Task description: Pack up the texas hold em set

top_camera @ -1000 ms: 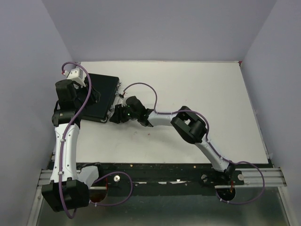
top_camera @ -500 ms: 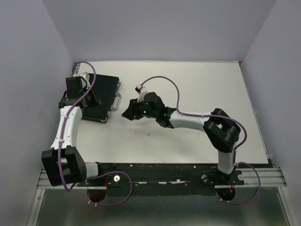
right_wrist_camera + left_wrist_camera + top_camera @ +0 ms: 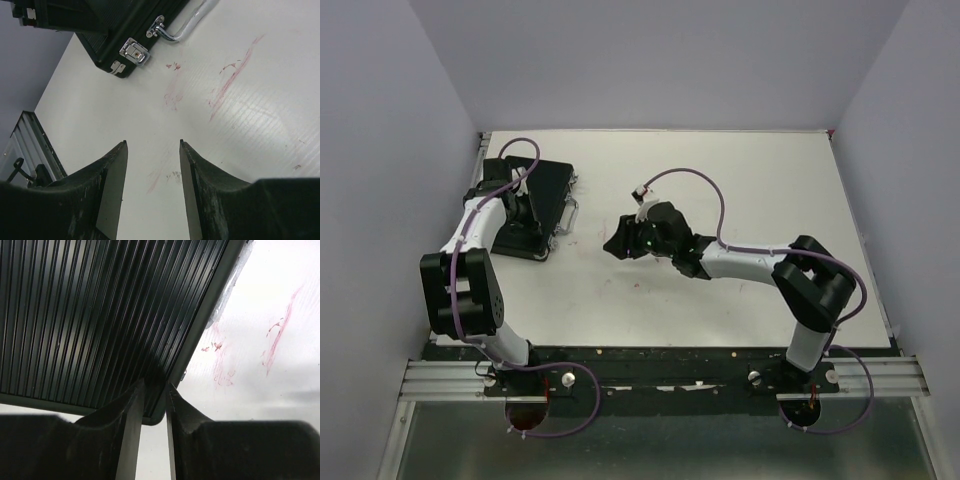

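The black case (image 3: 548, 188) lies shut and flat at the table's far left. In the left wrist view its ribbed lid (image 3: 100, 310) fills the upper left of the frame. My left gripper (image 3: 523, 208) is over the lid, its jaws a narrow gap apart (image 3: 155, 384) at the lid's edge near a corner, with nothing clamped. My right gripper (image 3: 617, 245) is open and empty (image 3: 152, 142) low over bare table, to the right of the case (image 3: 125, 30) and apart from it. A silver latch (image 3: 134, 51) and handle (image 3: 190, 25) show on the case's front. Chips, dice, discs and token are out of view.
Faint red marks (image 3: 227, 82) streak the white table (image 3: 740, 190) near the case front. Lilac walls close in the left, back and right sides. The case handle (image 3: 570, 212) sticks out towards the table's middle.
My right gripper has drawn back to the right, away from the case front. My left arm has reached down, its gripper staying over the lid. The case has not moved.
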